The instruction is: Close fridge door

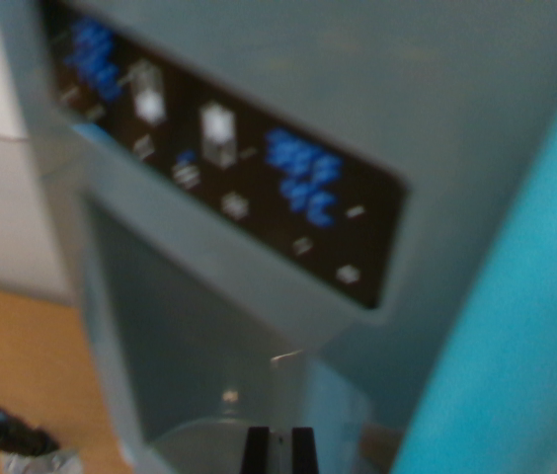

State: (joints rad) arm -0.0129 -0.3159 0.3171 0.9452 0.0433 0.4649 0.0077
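The wrist view is blurred and tilted. A grey-blue fridge door [437, 89] fills most of it, very close. A black control panel [229, 158] with blue and white lit symbols runs slanted across the door. Below it lies the recessed dispenser bay [190, 346]. A brighter turquoise surface [525, 336] takes up the view's right side. Only the dark tips of my gripper [278, 449] show at the bottom edge, standing close together just in front of the dispenser bay. Nothing is seen between them.
White cabinets [2, 197] stand at the view's left. A wooden floor [22, 365] lies below them. A dark cable or tool [7, 433] rests on the floor at the bottom left.
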